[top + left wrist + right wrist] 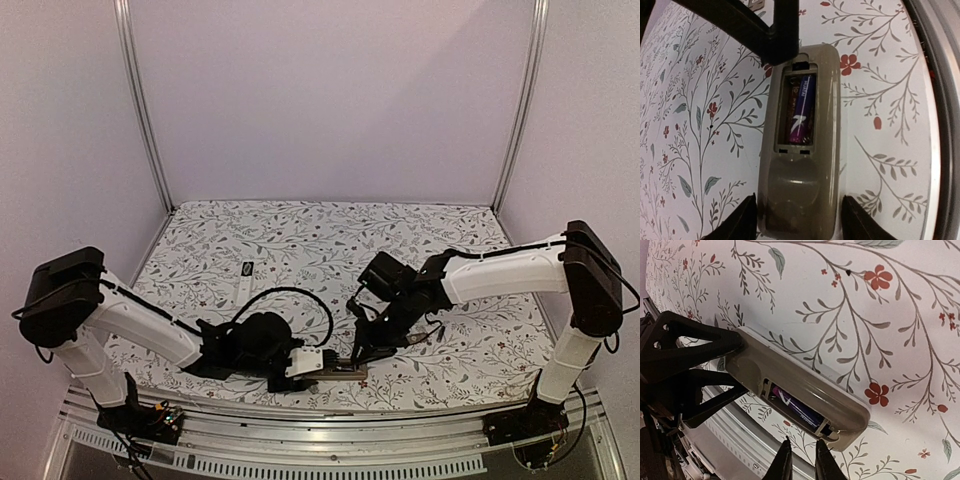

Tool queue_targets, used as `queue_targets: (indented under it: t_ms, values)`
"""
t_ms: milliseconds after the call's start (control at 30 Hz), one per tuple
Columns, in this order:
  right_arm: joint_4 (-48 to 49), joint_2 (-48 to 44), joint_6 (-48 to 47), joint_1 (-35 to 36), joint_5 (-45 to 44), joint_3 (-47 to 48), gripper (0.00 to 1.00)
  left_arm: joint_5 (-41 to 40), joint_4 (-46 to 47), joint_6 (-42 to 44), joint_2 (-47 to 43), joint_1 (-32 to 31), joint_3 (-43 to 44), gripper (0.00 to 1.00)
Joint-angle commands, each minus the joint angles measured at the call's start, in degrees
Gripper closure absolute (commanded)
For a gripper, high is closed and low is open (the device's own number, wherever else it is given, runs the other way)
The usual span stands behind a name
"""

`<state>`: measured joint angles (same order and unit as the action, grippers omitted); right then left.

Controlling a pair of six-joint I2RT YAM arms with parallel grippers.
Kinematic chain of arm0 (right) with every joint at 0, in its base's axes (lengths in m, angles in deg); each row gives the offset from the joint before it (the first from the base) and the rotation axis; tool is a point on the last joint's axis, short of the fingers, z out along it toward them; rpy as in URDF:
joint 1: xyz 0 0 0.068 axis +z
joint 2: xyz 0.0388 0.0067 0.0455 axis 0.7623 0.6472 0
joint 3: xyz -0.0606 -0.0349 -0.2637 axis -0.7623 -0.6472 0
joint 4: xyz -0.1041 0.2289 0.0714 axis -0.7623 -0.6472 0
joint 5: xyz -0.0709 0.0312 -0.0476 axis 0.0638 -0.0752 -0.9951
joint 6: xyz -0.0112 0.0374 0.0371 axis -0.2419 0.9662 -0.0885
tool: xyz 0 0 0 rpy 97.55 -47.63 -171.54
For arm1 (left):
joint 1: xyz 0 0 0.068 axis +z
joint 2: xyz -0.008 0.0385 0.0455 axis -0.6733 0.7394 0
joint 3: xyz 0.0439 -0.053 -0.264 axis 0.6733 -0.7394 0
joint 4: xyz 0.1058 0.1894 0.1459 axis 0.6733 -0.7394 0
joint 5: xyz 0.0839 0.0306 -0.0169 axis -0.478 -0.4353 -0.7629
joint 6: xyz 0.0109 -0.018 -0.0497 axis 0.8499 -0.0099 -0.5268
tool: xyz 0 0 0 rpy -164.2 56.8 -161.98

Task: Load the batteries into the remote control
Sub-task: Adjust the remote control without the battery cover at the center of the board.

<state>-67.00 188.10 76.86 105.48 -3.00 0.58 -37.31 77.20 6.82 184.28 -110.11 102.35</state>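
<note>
A grey-brown plastic remote control [345,372] lies back-up near the front edge of the floral-patterned desk [300,230]. A purple cylindrical battery [801,112] sits in one side of its open compartment. The left claw [799,220] straddles one end and the right claw [800,460] is just beside the other. A slim white remote [248,278] lies well behind, leftward.

The tabletop [300,230] is covered pretty much edge to edge in a white floral print, with grey leafy twigs and little red flowers. Right by the near edge lies a grey-brown remote [800,200]. It's back side up with the battery slot uncovered, and it runs lengthwise along that edge. Further back on the left there's a small slim pale thing [246,285] with a dark bit at its far end, well apart from the remote. Too tiny to say what it is tbh.
</note>
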Motion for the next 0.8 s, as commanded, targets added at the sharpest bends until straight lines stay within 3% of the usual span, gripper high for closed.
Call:
queue_targets:
  t_ms: [0, 133, 267, 467, 667, 767]
  values:
    - [2.6, 0.3, -6.5, -0.1, 0.3, 3.3, 0.83, 0.8, -1.2, 0.1, -1.7, -0.3, -1.2, 0.42]
    - [6.1, 0.8, -16.0, -0.2, 4.5, 3.1, 0.73, 0.9, -1.4, 0.0, -4.4, -0.2, -2.0, 0.37]
    - [9.0, -3.2, -34.1, -0.2, 3.2, -0.4, 0.62, 1.4, -2.0, -1.3, -9.7, 0.5, -3.5, 0.31]
    - [14.6, -8.7, -54.6, 0.0, 5.8, -6.0, 0.53, 2.0, -1.4, -9.6, -19.5, 1.3, -8.1, 0.29]
    - [18.8, -9.9, -70.3, 5.7, 0.4, -11.0, 0.50, -10.8, 4.9, -21.1, -29.1, 2.0, -15.3, 0.27]
    - [21.7, -10.2, -72.6, 6.2, -1.5, -13.1, 0.48, -17.5, 6.4, -24.8, -33.2, 3.5, -17.9, 0.24]
